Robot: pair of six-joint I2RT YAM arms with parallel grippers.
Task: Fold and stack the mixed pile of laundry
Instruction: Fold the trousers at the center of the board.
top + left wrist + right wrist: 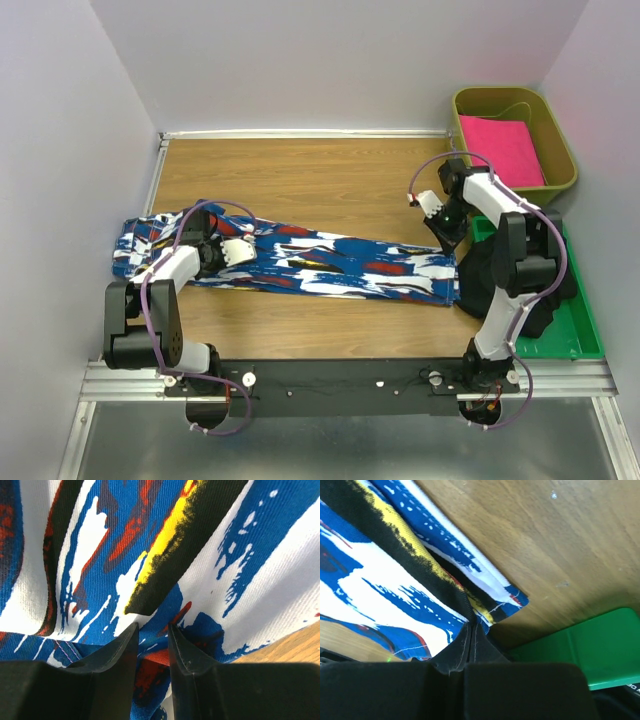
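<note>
Nearest, on the right, the black garment (482, 285) lies heaped over the green tray (572, 332). The blue cloth (330, 262) stretches across the table (320, 180). The left gripper (152, 630) has its jaws part open on the cloth near the cloth's left end, and the right gripper (470, 631) has its jaws pinched on the right hem. Farthest, a pink cloth (500, 148) lies in an olive bin (562, 185).
</note>
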